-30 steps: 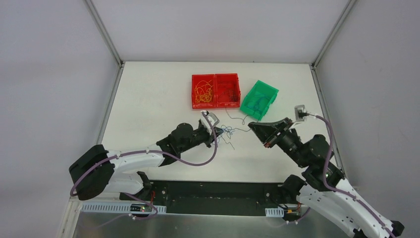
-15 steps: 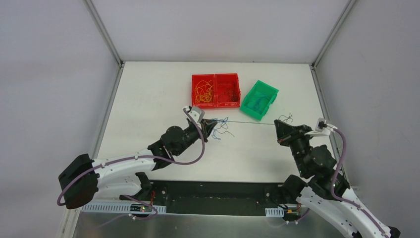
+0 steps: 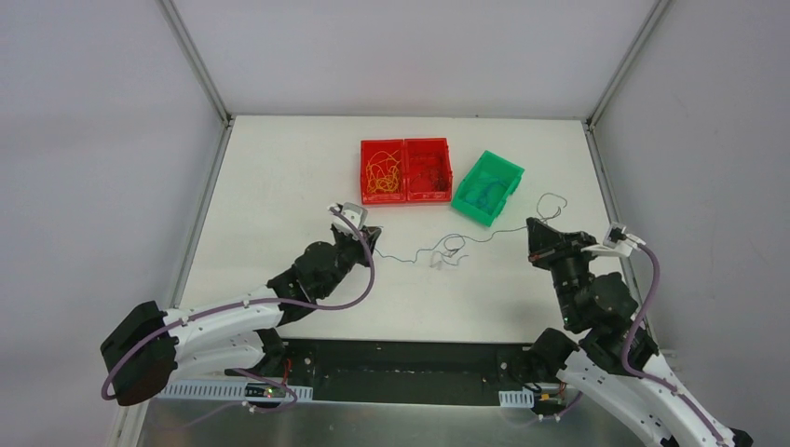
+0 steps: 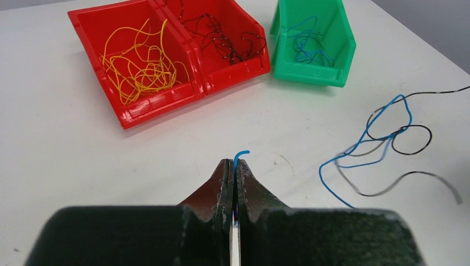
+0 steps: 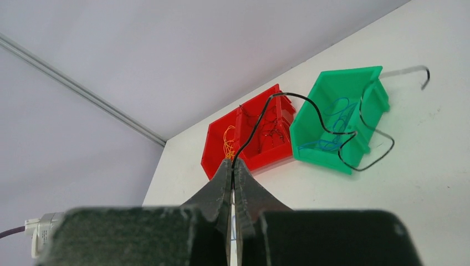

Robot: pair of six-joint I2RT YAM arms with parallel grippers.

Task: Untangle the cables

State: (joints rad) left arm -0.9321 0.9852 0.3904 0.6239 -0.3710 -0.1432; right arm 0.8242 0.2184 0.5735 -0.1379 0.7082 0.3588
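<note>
**Two hands are holding one thin cable each over the white surface**

The left hand (image 4: 233,166) is pressing its fingers together on the end of the blue cable (image 4: 370,117) — a short blue tip is sticking out just above the fingertips. The right hand (image 5: 233,165) is closed too. It is clamping the dark cable (image 5: 299,97), which is rising from the fingertips and curling into a loose open loop in the air.

Seen from above, the two hands are standing well apart, the left one nearer to the red bins and the right one near the green bin (image 3: 508,169). The thin cables are hanging between them in a slack line. About halfway there is a small tangle (image 3: 447,250), where the blue and the dark wire are crossing in a few loops. I cannot tell if this tangle is touching the surface (image 3: 279,186) or hanging just above it.

At the far side, two red bins are standing side by side, touching each other. The left red bin (image 4: 161,105) is holding yellow-orange wires (image 4: 141,69), and the right red bin (image 4: 238,69) is holding dark wires (image 4: 221,41). The green bin is sitting just beside them, turned at an angle — some blue wires (image 4: 307,44) are lying inside it.
</note>
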